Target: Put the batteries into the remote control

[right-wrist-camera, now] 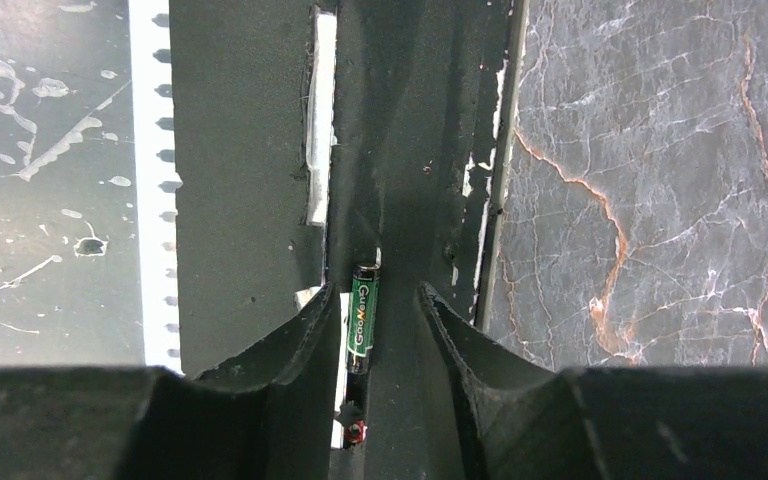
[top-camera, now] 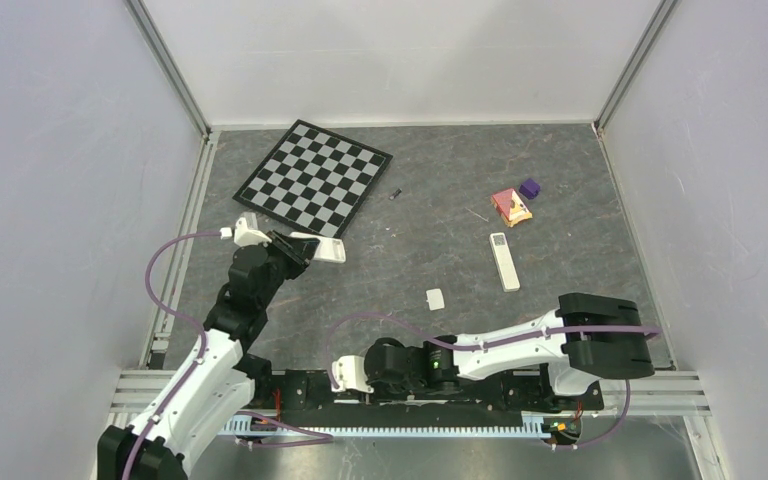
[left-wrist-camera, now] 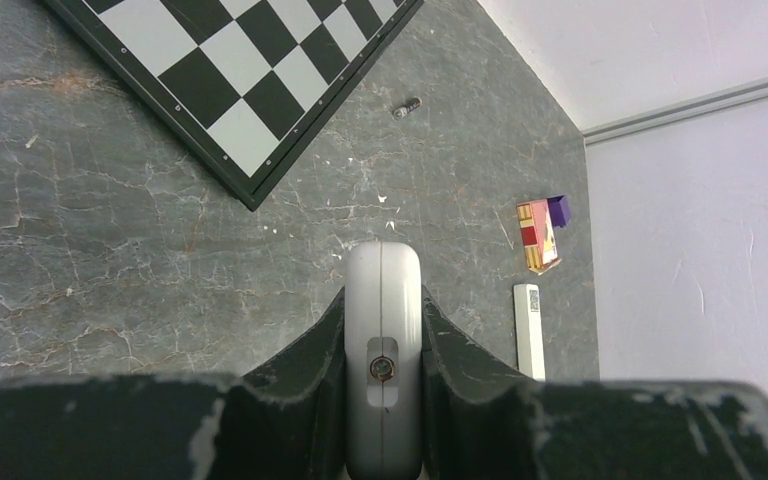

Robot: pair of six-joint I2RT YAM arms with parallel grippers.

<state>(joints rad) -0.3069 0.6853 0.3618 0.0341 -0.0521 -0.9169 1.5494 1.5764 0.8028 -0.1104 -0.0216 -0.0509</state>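
My left gripper (top-camera: 303, 247) is shut on a pale grey remote control (top-camera: 329, 250), lifted beside the checkerboard. In the left wrist view this remote (left-wrist-camera: 383, 300) is seen edge-on between the fingers, with a small cutout showing a round metal end. My right gripper (top-camera: 345, 373) hovers over the black base rail, jaws open. A green-wrapped battery (right-wrist-camera: 362, 318) lies in the rail's groove between them, close to the left finger (right-wrist-camera: 310, 335). A second small dark battery (top-camera: 396, 194) (left-wrist-camera: 406, 106) lies on the table right of the board.
A checkerboard (top-camera: 314, 177) lies at the back left. Another white remote (top-camera: 504, 261) lies at the right, with a red-yellow box (top-camera: 511, 207) and a purple cube (top-camera: 529, 188) behind it. A small white cover piece (top-camera: 435, 298) and a thin pale stick (top-camera: 477, 214) lie mid-table.
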